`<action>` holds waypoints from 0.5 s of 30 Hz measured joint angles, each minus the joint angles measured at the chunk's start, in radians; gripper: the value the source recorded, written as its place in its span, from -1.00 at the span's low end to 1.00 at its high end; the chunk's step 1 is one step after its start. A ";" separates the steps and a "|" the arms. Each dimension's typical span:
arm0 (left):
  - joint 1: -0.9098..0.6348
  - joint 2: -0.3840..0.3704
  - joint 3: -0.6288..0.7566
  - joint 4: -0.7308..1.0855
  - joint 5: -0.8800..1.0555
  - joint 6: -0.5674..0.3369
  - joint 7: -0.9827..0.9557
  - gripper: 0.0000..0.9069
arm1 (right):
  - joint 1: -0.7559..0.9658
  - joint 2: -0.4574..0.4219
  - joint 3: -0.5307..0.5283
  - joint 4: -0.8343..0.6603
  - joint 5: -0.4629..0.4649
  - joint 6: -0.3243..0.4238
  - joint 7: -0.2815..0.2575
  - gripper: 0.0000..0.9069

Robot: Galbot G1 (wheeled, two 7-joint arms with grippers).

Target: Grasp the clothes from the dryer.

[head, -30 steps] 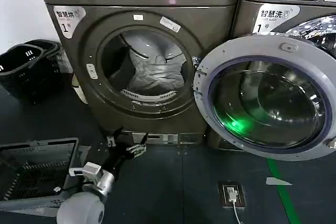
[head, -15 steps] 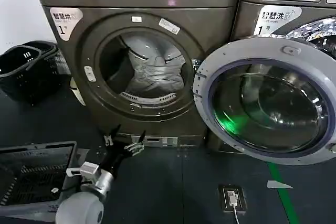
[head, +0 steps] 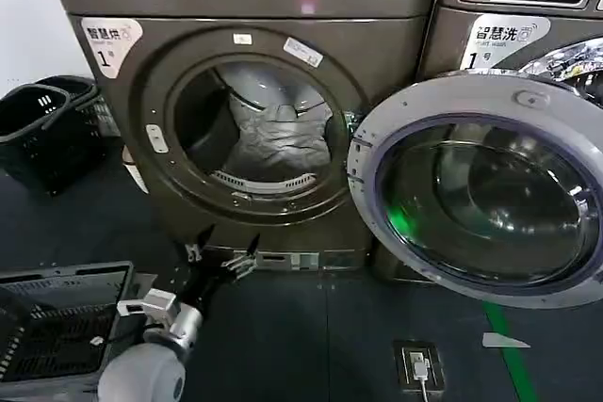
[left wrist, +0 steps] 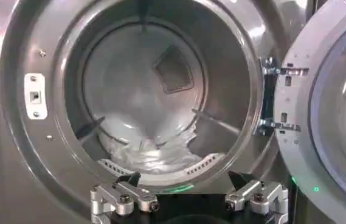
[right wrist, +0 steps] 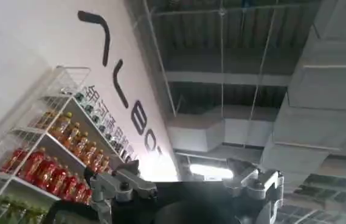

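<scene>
The dryer, dark bronze-grey with a label marked "1", stands with its round porthole open. Pale grey-white clothes lie crumpled at the bottom and back of the drum, seen also in the left wrist view as clothes. My left gripper hangs low in front of the dryer's base, below the porthole, open and holding nothing. In its wrist view the left gripper points straight into the drum. My right gripper is open and points up at a ceiling, away from the dryer.
The dryer's door is swung wide to the right, covering the front of a second machine. Black baskets sit at the left, a grey crate at the lower left. A floor socket and green tape mark the floor.
The dryer has grown slightly larger in the head view and the baskets have slid left. The left gripper stays open in front of the dryer's base.
</scene>
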 measured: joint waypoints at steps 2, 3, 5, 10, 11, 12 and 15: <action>0.000 -0.001 0.001 0.003 0.007 -0.003 0.003 1.00 | 0.004 0.001 -0.006 0.000 -0.004 0.003 -0.002 1.00; -0.001 -0.001 0.000 0.004 0.010 -0.004 0.003 1.00 | 0.006 0.002 -0.008 0.001 -0.007 0.004 -0.004 1.00; -0.001 -0.001 0.001 0.003 0.013 -0.006 0.003 1.00 | 0.010 0.003 -0.012 0.001 -0.010 0.006 -0.006 1.00; -0.003 0.002 0.000 0.002 0.018 -0.012 0.004 1.00 | 0.021 0.001 -0.024 0.008 -0.020 0.007 -0.006 1.00; -0.005 0.003 -0.001 0.003 0.019 -0.014 0.004 1.00 | 0.024 0.001 -0.026 0.010 -0.020 0.006 -0.007 1.00; -0.007 0.004 -0.001 0.005 0.020 -0.015 0.004 1.00 | 0.025 0.001 -0.027 0.012 -0.021 0.006 -0.007 1.00; -0.013 0.003 0.000 0.007 0.022 -0.015 0.004 1.00 | 0.026 0.000 -0.027 0.011 -0.023 0.007 -0.007 1.00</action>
